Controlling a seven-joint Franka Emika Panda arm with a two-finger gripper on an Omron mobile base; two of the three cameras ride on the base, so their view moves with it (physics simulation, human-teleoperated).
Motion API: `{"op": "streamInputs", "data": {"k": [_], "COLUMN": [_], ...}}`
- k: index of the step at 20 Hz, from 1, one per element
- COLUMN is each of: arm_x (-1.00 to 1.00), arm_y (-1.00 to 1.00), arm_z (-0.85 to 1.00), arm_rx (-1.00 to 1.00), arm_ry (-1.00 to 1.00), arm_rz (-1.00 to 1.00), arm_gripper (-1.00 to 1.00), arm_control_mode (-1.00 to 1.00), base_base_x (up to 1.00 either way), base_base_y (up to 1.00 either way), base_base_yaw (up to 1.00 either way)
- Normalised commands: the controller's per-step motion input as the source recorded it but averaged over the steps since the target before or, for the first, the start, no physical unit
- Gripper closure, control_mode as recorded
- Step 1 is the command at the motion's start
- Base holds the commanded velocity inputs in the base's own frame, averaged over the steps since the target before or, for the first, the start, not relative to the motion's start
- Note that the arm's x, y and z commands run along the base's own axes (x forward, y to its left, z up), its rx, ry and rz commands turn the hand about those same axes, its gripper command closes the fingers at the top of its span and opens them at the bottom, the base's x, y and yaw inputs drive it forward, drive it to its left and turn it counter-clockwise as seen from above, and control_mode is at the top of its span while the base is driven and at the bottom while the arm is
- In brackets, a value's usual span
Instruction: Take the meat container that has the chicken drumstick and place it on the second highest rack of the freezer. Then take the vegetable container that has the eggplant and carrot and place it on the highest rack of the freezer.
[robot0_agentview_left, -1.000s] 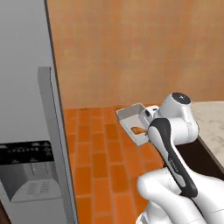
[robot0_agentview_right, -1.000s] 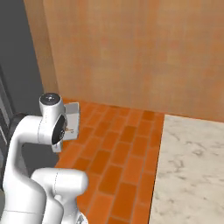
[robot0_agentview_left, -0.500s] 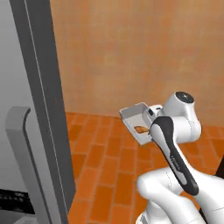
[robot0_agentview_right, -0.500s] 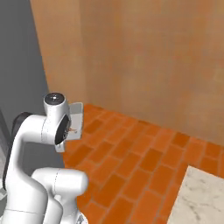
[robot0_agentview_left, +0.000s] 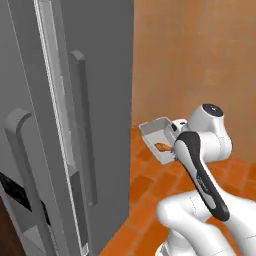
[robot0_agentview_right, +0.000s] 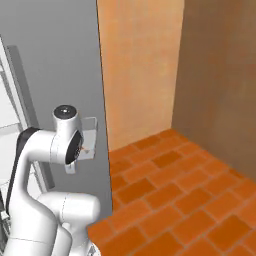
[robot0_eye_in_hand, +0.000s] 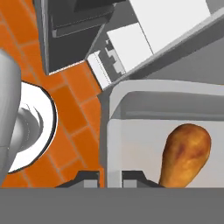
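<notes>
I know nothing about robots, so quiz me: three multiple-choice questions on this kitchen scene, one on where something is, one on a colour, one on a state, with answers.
1. Where is the chicken drumstick?
A. On the floor
B. Inside the meat container
C. On a freezer shelf

2. What colour is the brick floor?
A. Orange
B. Blue
C. White

3. How does the tool stand?
A. Wide open, holding nothing
B. Shut on the container's wall
C. Shut on the drumstick itself

Answers: 1 B, the hand view shows the drumstick lying in the grey tray. 2 A, both base views show orange bricks. 3 B, the two dark tips pinch the tray's wall, and the tray hangs above the floor.
</notes>
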Motion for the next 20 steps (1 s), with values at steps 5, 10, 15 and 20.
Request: {"op": "streamInputs", "data": {"k": [5, 10, 15, 20], "arm_x": [0.00, 0.00, 0.00, 0.00], "arm_y": [0.00, 0.00, 0.00, 0.00], "arm_z": [0.00, 0.00, 0.00, 0.00], "arm_rx": [0.00, 0.00, 0.00, 0.00], "arm_ry": [0.00, 0.00, 0.00, 0.00], "arm_rz": [0.00, 0.00, 0.00, 0.00], "arm_gripper": [1.00, 1.00, 1.00, 1.00], "arm_control_mode": [1.00, 1.00, 1.00, 1.00], "base_base_x": [0.01, 0.01, 0.16, 0.36], "base_base_y": [-0.41, -0.40, -0.24, -0.43], "base_base_yaw": [0.81, 0.80, 0.73, 0.42]}}
